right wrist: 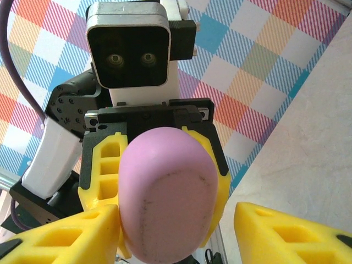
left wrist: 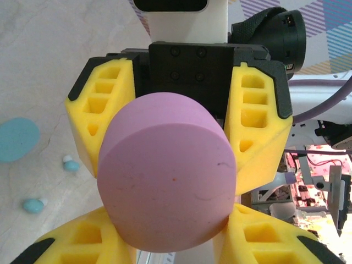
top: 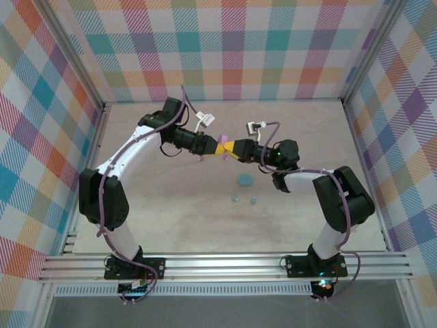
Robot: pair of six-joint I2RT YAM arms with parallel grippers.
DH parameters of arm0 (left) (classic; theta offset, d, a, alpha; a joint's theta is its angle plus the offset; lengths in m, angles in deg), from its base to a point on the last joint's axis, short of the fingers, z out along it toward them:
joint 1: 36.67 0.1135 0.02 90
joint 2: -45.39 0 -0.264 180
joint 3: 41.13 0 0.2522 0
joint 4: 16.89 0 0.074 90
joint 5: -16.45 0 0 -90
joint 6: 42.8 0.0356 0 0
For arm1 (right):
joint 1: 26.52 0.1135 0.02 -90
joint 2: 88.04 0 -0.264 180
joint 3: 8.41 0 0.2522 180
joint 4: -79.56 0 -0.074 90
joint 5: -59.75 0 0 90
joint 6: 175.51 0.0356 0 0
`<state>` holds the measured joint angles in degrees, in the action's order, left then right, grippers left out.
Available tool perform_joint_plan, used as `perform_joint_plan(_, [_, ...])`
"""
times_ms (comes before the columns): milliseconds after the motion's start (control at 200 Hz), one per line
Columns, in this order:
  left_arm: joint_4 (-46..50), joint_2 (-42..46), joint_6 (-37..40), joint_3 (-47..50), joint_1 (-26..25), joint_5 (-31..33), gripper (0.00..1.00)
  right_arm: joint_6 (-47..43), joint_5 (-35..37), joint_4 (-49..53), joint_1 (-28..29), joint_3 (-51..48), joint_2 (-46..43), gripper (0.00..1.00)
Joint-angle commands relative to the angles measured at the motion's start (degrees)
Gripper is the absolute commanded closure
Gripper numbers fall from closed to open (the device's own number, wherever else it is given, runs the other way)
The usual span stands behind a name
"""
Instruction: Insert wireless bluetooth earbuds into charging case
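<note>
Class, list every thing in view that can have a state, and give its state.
left hand: shut on the pink case.
right hand: open around the pink case.
pink case: held in the air, off the table.
blue case: lying on the table, unheld.
two blue earbuds: loose on the table, outside both cases.

A robotics lab test cell: plaid-printed walls (top: 232, 48) enclose a beige table (top: 177, 219), with two robot arms (top: 102, 198) bolted to an aluminium rail (top: 225, 263) at its near edge.

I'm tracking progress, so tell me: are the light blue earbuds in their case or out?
Out: one light blue earbud and the other lie on the table beside the blue case, apart from it.
</note>
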<state>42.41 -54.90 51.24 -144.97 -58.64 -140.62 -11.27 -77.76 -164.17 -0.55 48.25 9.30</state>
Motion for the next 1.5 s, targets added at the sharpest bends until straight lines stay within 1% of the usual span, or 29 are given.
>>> perform_joint_plan(0, [5.25,-0.07,3.94,-2.57,-1.23,-5.64,0.74,-3.47,0.61,4.63,0.65,0.82,-1.79,0.47])
perform_joint_plan(40, [6.17,-0.3,4.49,-2.91,-1.31,-5.62,0.74,-5.67,0.42,7.91,0.65,0.79,-3.19,0.49])
perform_joint_plan(95, [8.03,-0.67,5.94,-3.65,-1.4,-5.79,0.74,-8.14,-0.34,11.98,0.71,1.3,-4.91,0.48])
perform_joint_plan(150, [10.16,-1.19,7.78,-4.48,-1.57,-6.29,0.74,-9.7,-1.67,14.96,0.82,2.19,-5.87,0.43])
perform_joint_plan(220, [12.18,-1.78,9.8,-5.64,-1.82,-6.99,0.74,-10.66,-2.95,17.15,1.02,3.26,-6.28,0.4])
perform_joint_plan(310, [14.05,-2.29,11.38,-6.95,-2.25,-7.1,0.71,-10.33,-3.3,17.52,1.42,3.6,-5.67,0.4])
perform_joint_plan(360, [14.85,-2.36,12.0,-7.66,-2.53,-6.04,0.7,-9.25,-3.2,16.56,1.62,3.63,-4.99,0.45])
perform_joint_plan(475, [15.28,-2.03,12.1,-7.92,-2.63,-2.81,0.68,-7.53,-1.95,15.61,1.82,3.6,-4.06,0.65])
perform_joint_plan(585, [13.36,-1.12,10.82,-6.77,-2.6,-0.74,0.6,-7.51,-0.38,15.62,2.04,3.01,-4.34,0.73])
perform_joint_plan(735, [3.95,2.83,4.36,-1.71,-3.05,2.55,0.48,-7.03,3.69,14.24,2.49,1.0,-5.54,0.76])
perform_joint_plan(835, [-4.3,6.43,-1.72,2.49,-3.23,6.86,0.41,-6.2,8.18,12.28,2.8,-1.24,-6.44,0.77])
perform_joint_plan(890, [-9.12,8.85,-5.12,5.12,-3.25,9.64,0.34,-5.76,10.88,11.27,2.94,-2.58,-7.09,0.77])
perform_joint_plan(955, [-13.45,11.97,-8.34,8.11,-3.08,12.72,0.29,-5.53,14.46,10.37,3.02,-4.58,-8.22,0.77])
perform_joint_plan(1080, [-24.93,17.94,-17.09,15.39,-1.48,15.78,0.28,-6.15,18.72,10.23,3.02,-7.25,-10.65,0.77])
perform_joint_plan(1115, [-28.85,19.41,-20.44,17.66,-1.04,16.17,0.3,-6.42,18.77,10.42,3.02,-7.36,-11.08,0.77])
perform_joint_plan(1195, [-41.71,21.63,-29.14,23.45,-0.65,16.51,0.37,-6.74,17.35,10.61,3.01,-6.61,-11.14,0.76])
perform_joint_plan(1260, [-47.75,21.97,-33.61,26.03,-0.79,16.14,0.39,-6.4,16.16,10.27,3.0,-5.88,-10.71,0.76])
perform_joint_plan(1295, [-49.8,21.93,-34.98,26.97,-0.98,16.01,0.39,-6.01,15.58,9.61,3.03,-5.42,-10.32,0.76])
perform_joint_plan(1375, [-51.18,21.97,-35.55,28.44,-1.48,16.35,0.34,-5.19,14.46,8.06,3.0,-4.78,-9.61,0.76])
perform_joint_plan(1495, [-53.93,21.19,-36.84,30.11,-1.49,15.74,0.34,-3.68,12.65,6.58,3.03,-3.59,-8.84,0.76])
